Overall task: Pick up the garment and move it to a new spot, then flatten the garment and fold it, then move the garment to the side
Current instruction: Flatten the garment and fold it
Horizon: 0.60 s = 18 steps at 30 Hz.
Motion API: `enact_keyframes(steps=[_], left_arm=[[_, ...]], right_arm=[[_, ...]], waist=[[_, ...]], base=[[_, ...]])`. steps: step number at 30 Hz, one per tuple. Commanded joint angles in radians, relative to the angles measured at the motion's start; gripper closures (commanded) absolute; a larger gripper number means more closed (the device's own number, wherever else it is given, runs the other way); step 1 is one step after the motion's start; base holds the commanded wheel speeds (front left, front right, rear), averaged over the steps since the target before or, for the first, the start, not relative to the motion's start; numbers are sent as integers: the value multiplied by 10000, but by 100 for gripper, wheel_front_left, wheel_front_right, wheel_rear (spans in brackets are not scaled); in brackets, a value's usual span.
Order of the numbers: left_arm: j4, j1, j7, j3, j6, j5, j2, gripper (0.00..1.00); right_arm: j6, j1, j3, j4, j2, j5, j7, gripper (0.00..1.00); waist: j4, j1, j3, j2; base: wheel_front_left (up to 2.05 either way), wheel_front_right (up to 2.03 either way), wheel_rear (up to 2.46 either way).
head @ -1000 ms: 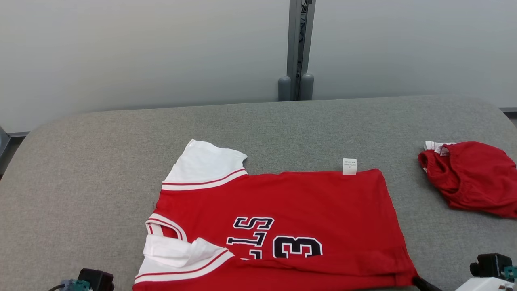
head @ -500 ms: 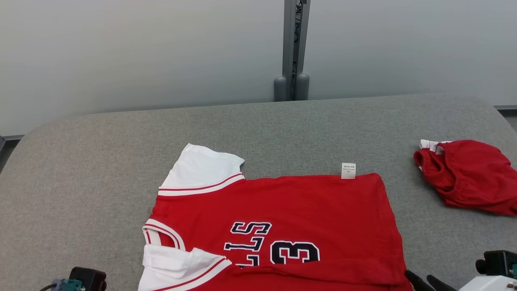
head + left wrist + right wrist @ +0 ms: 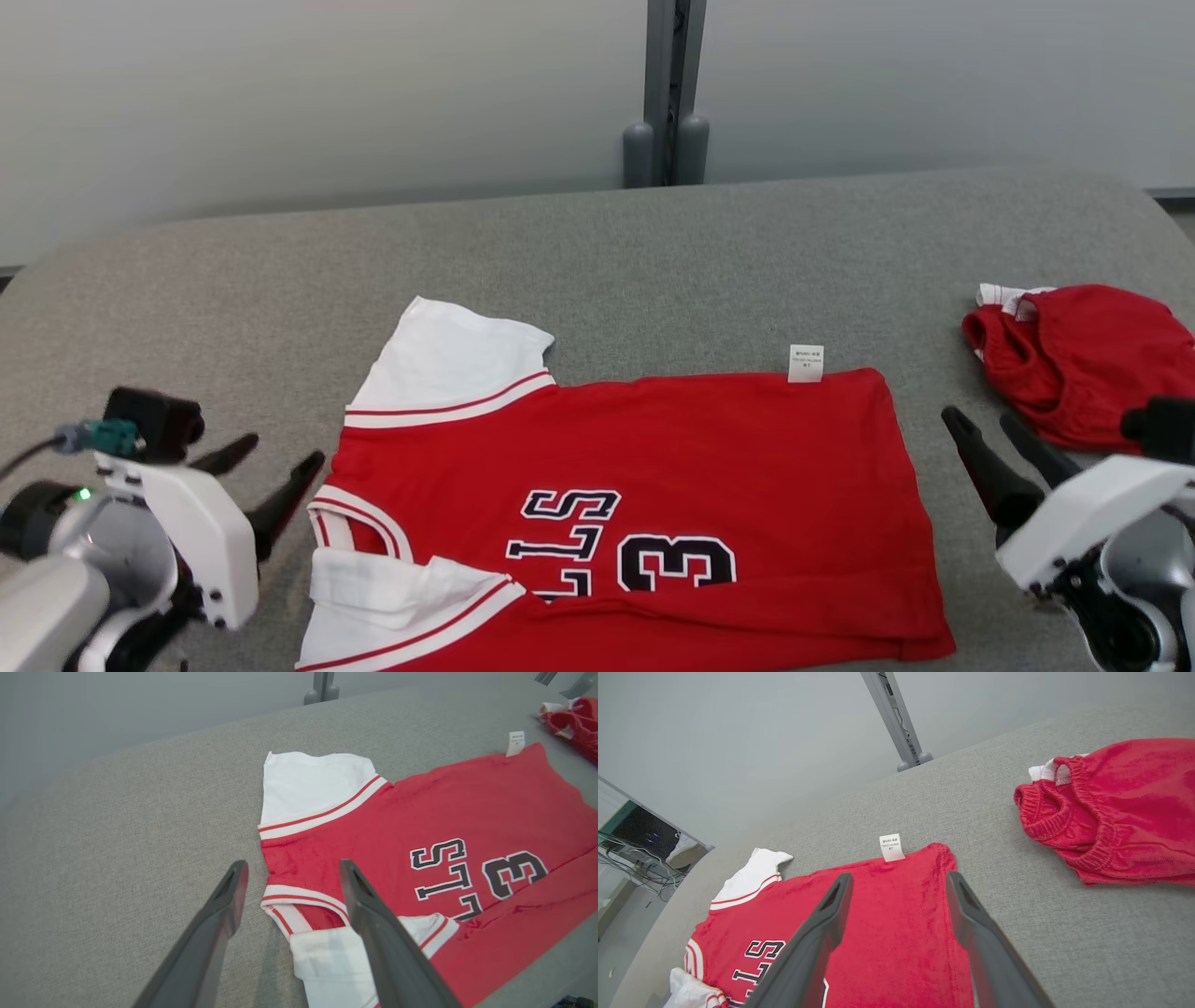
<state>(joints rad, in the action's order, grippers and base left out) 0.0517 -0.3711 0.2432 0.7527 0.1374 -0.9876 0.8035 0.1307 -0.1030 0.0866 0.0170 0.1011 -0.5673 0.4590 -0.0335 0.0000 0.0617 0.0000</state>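
The garment (image 3: 653, 467) is a red jersey with white sleeves and black lettering. It lies spread on the grey table (image 3: 653, 252), collar to the left and hem to the right, with its near sleeve (image 3: 392, 593) folded inward. Just left of the collar, my left gripper (image 3: 280, 453) is open and holds nothing; in the left wrist view its fingers (image 3: 293, 864) straddle the collar edge of the garment (image 3: 420, 812) from above. My right gripper (image 3: 977, 417) is open too, just right of the hem, and it hovers empty over bare table.
Crumpled red shorts (image 3: 1083, 364) lie at the table's right end, close behind my right gripper, also shown as shorts (image 3: 1120, 812). A grey post (image 3: 665, 93) stands behind the far edge. Bare table stretches to the left and beyond the jersey.
Both grippers have opened, let go of the jersey's near edge and risen into the head view. The head camera has shifted a little. The jersey lies where it was.
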Motion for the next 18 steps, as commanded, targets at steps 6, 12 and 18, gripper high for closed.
enact_keyframes(steps=[6,12,18], left_arm=[[1569,-2275,343,-141,-1311,193,-465,0],[3068,-4115,854,67,-2240,489,-896,0],[4255,-5459,1456,568,-2612,716,-1067,0]], right_arm=[[1,-1905,-206,1608,-114,807,-549,0],[1,-3427,-476,3126,-263,1382,-957,0],[1,-4703,-846,4415,-428,1537,-1102,0]], waist=[[-426,0,1397,0],[-712,0,2332,0],[-1055,0,3047,0]], base=[[0,0,0],[0,0,0],[0,0,0]])
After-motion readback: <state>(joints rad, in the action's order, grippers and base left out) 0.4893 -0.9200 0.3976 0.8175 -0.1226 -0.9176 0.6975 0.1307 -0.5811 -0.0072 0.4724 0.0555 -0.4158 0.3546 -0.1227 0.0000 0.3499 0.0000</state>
